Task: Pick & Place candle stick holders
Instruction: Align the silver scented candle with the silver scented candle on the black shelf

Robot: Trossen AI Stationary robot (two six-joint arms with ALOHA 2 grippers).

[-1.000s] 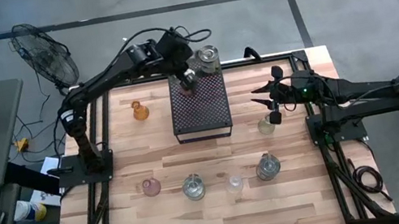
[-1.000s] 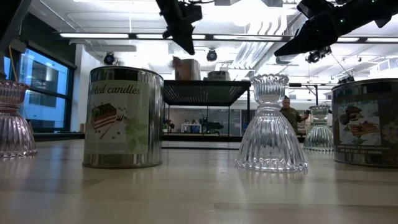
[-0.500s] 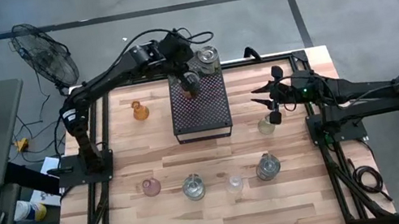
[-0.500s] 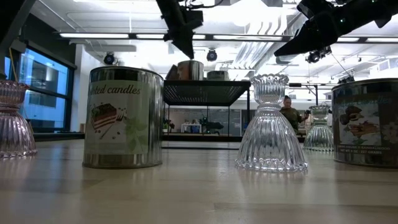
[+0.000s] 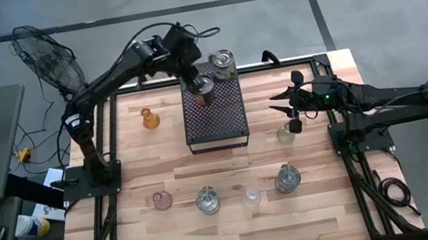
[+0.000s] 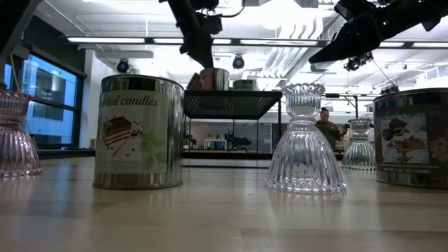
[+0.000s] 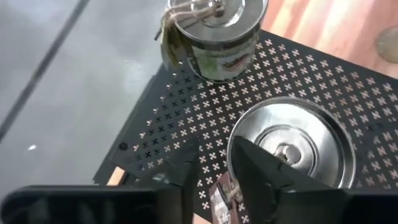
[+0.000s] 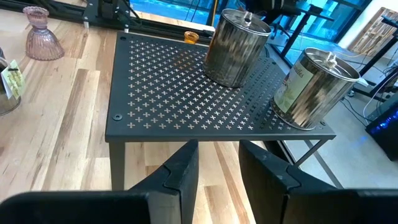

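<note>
The left end effector [image 5: 200,88] hangs over the far part of the black perforated tray [image 5: 217,128], its two fingers parted narrowly and gripping nothing, with a silver lidded tin [image 7: 287,147] standing on the tray just beside and below the fingertips. A second tin [image 7: 214,28], wrapped with twine and a tag, stands on the tray's far corner, a little beyond the first. This reads as the end of a placing step: the tin looks set down and let go. The right end effector [image 5: 285,100] waits above the table's right side, fingers spread moderately with nothing between them, looking across at the tray and both tins. A clear glass holder [image 5: 285,134] stands on the table [image 5: 180,179] just below and nearest to it. Well away from both end effectors, along the near side of the table, stand a pinkish holder [image 5: 162,201], a clear holder [image 5: 251,195] and two more tins, while an amber holder [image 5: 149,119] sits left of the tray, nearer the left arm. The next move probably calls for lifting the left end effector straight up clear of the tin, then reaching for a remaining piece, perhaps the amber one.
</note>
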